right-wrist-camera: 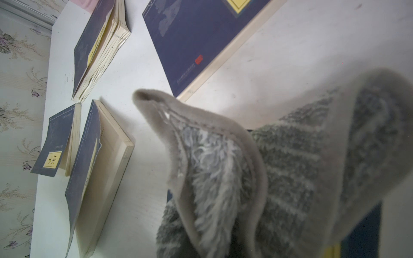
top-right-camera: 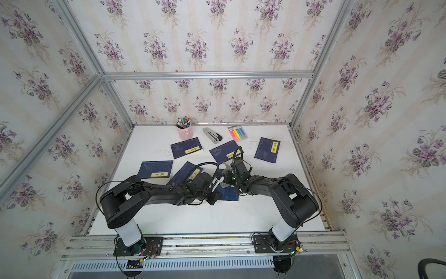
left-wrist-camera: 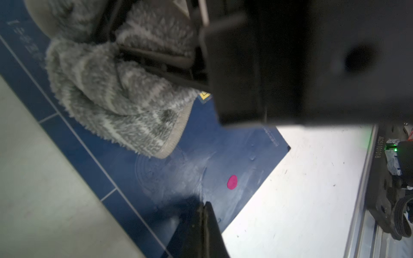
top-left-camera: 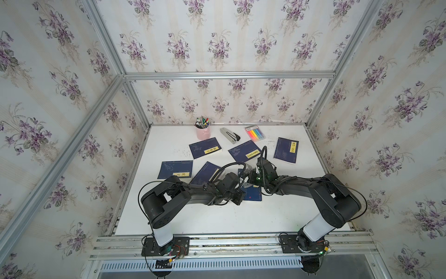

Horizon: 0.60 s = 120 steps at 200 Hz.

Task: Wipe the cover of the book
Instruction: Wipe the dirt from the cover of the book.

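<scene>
- The book [top-left-camera: 254,196] lies flat on the counter [top-left-camera: 217,217] near its middle, right under both wrists; five like blue books [top-left-camera: 175,169] lie farther back and to the sides, well apart from the work.
- The right fingers [left-wrist-camera: 156,57] are clenched on a fluffy grey cloth [right-wrist-camera: 290,178], which is bunched and rests on the dark blue cover [left-wrist-camera: 223,145].
- The left fingers [left-wrist-camera: 210,223] are pressed together with nothing between them. Their tips sit on the cover close to one edge, apparently pinning the book down.
- In both top views the book's long axis runs roughly from the robot's side toward the back wall, slightly tilted.
- The cloth covers the farther part of the cover. A small pink dot [left-wrist-camera: 232,182] and some pale smears lie on the bare part between the cloth and the left fingers, nearer the robot.
- The right arm carries the cloth, so the stroke falls to it. I judge it should drag the cloth along the long axis toward the dot.
- The risk is running the cloth into the left fingers, or the book sliding if their pressure slackens.
</scene>
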{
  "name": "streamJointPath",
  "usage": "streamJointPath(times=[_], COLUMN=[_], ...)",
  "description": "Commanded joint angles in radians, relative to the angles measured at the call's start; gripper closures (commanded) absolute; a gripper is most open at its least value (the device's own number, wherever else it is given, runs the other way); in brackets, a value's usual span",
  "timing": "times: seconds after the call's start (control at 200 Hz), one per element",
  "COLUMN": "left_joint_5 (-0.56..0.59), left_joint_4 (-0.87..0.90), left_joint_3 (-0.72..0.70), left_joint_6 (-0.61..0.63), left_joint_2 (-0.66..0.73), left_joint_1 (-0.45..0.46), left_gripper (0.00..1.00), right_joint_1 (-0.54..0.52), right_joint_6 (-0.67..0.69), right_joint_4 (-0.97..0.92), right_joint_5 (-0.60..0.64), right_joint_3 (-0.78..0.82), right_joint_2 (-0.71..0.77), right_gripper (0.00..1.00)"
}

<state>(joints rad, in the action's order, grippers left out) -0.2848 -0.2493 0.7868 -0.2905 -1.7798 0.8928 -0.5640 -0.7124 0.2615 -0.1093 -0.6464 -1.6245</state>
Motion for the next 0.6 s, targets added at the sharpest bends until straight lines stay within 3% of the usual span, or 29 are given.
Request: streamJointPath(times=[0.0,0.115,0.595], left_joint_5=[0.046,0.046,0.054], left_joint_4=[0.052,0.049,-0.002], left_joint_3=[-0.023,-0.034,-0.101], left_joint_6=[-0.019,-0.015,-0.014], left_joint_2=[-0.008,-0.002,-0.007], left_joint_1=[0.000,0.000,0.000], left_gripper=[1.00,1.00,1.00], right_joint_1=[0.012,0.054,0.033], right_joint_6=[-0.006,-0.003,-0.034], right_joint_4=[-0.055,-0.051,0.050], right_joint_5=[0.052,0.041,-0.112], right_joint_3=[0.011,0.031,-0.056], right_joint_2=[0.027,0.046,-0.095], right_gripper=[1.00,1.00,1.00])
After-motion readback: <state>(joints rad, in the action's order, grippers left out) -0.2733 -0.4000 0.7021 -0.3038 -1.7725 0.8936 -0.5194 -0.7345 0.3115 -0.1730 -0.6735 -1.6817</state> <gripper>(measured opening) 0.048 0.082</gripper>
